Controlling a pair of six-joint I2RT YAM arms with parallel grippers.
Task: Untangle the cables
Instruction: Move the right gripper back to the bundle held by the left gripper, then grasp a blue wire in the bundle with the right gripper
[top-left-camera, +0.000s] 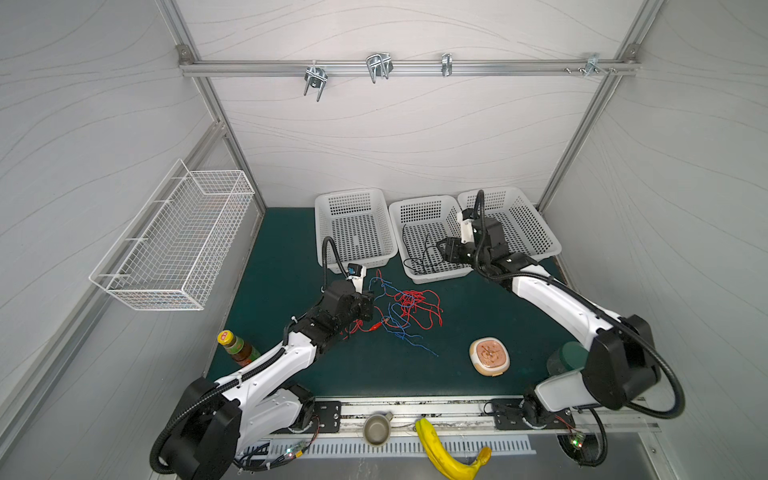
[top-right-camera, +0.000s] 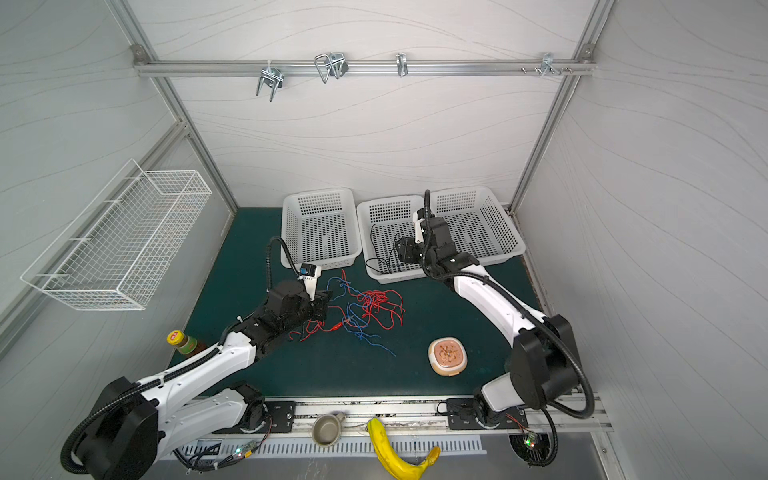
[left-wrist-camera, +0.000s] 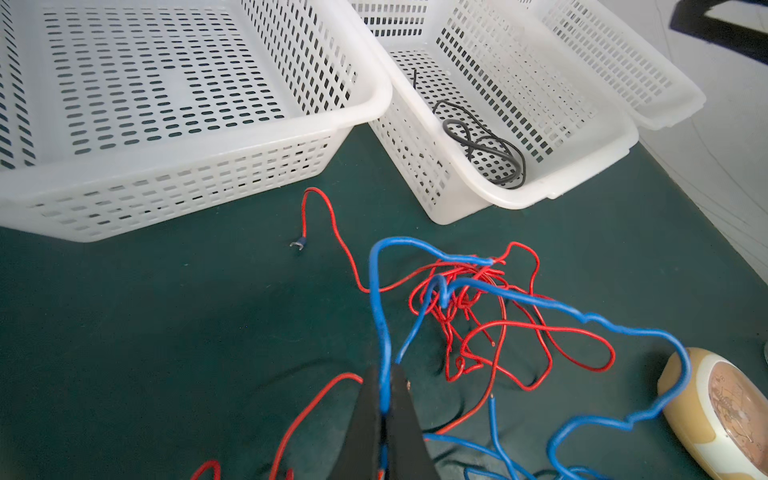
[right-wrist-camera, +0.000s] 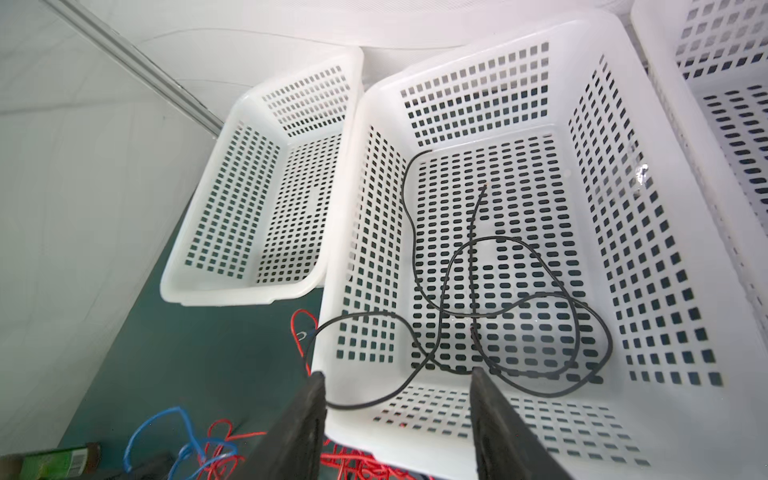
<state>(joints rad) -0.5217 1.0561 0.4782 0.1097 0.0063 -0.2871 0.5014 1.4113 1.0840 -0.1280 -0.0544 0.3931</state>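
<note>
A tangle of red and blue cables (top-left-camera: 409, 307) (top-right-camera: 374, 305) lies on the green mat in the middle. My left gripper (top-left-camera: 370, 303) (left-wrist-camera: 384, 399) sits at the tangle's left edge, shut on a blue cable (left-wrist-camera: 376, 291) that rises out of the jaws. One red cable (left-wrist-camera: 332, 216) ends in a small fork terminal near the baskets. A black cable (right-wrist-camera: 498, 238) (top-left-camera: 415, 262) lies coiled in the middle basket (top-left-camera: 436, 275), with one loop hanging over its rim. My right gripper (top-left-camera: 442, 249) (right-wrist-camera: 397, 376) hovers open over that basket with nothing pinched between its fingers.
White baskets stand left (top-left-camera: 320, 232) and right (top-left-camera: 540, 232) of the middle one at the back. A round beige gadget (top-left-camera: 489, 356) lies front right, a bottle (top-left-camera: 237, 347) at the left edge, a dark green cup (top-left-camera: 567, 357) by the right arm. A wire basket (top-left-camera: 174, 241) hangs on the left wall.
</note>
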